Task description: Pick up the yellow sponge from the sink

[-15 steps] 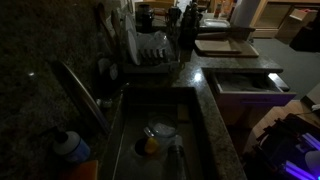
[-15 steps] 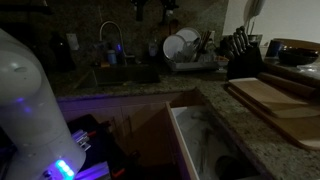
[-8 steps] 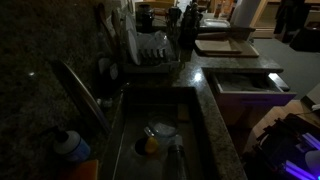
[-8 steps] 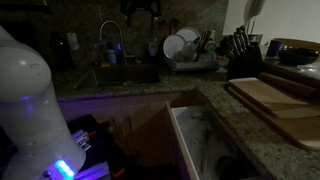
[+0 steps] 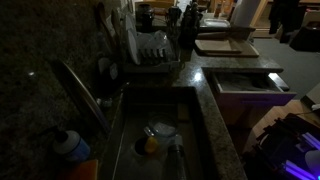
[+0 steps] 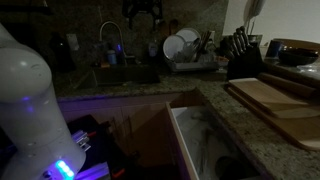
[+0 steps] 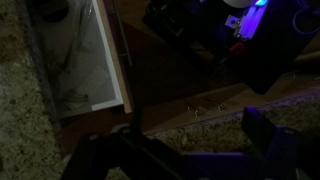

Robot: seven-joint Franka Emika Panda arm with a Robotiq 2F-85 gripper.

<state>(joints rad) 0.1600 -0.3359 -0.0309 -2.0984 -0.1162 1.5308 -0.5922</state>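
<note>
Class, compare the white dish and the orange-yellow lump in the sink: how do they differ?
The white dish is pale; the orange-yellow lump is brightly coloured. The dish is broader and round-rimmed; the lump is a smaller blob. Both lie in the sink, side by side.

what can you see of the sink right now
The sink is a deep, long rectangular basin of dark grey metal, sunk in a speckled dark stone counter. A curved faucet arches over one long side. On its floor lie a white round dish and, beside it, an orange-yellow lump. The dim light hides finer detail.
</note>
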